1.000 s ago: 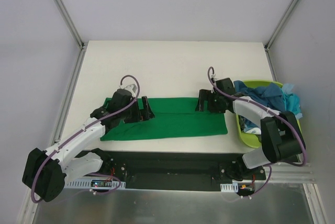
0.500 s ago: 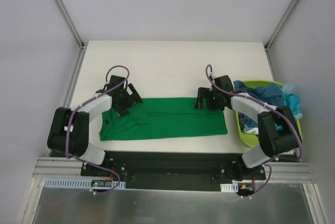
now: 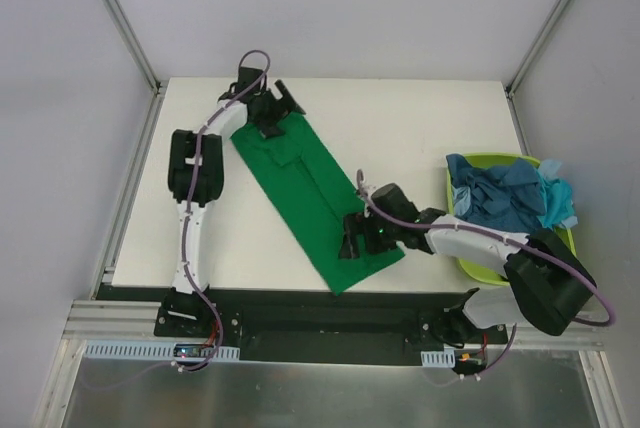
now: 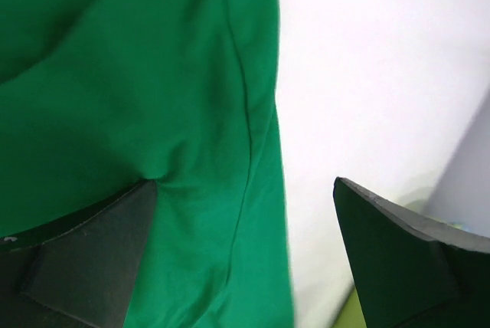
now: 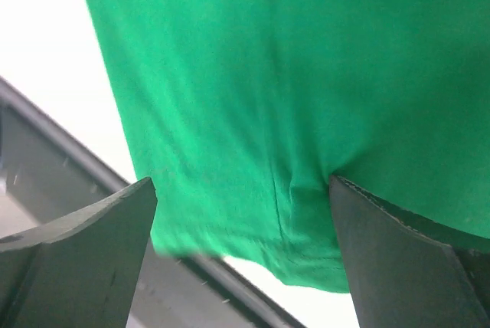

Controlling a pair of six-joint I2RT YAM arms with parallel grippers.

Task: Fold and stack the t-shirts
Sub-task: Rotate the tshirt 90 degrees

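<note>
The green t-shirt (image 3: 305,188) lies as a long folded strip, diagonal on the table (image 3: 430,128) (far left to near centre). The left gripper (image 3: 276,112) rests at its far end and the right gripper (image 3: 356,226) at its near end, both with jaws spread wide. Other t-shirts (image 3: 505,193) fill the basket (image 3: 470,264).

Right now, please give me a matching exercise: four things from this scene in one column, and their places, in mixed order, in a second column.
Things:
1. green t-shirt
2. left gripper
3. right gripper
4. blue t-shirts

Places:
A. piled in the lime basket at the right
B. over the green shirt's far end
C. lying diagonally on the table
D. over the green shirt's near end

Pairs: 1-C, 2-B, 3-D, 4-A
</note>
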